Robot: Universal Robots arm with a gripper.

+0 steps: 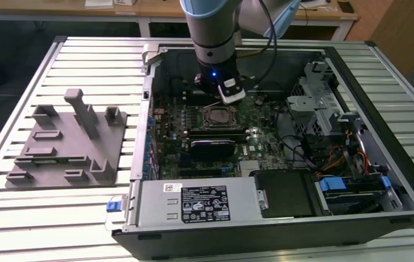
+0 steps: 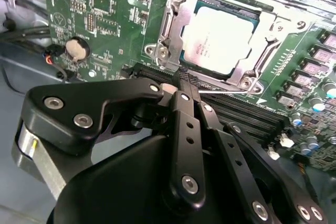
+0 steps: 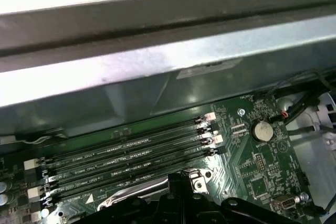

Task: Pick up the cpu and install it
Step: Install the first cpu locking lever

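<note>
Clenched, empty gripper (image 2: 188,83) close above the motherboard (image 2: 105,9), cpu (image 2: 220,35) seated in its socket in the second wrist view.

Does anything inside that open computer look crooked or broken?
Nothing stands out. The cpu lies flat and square in its socket frame on the motherboard, and the gripper, fingers together, holds nothing beside it.
</note>
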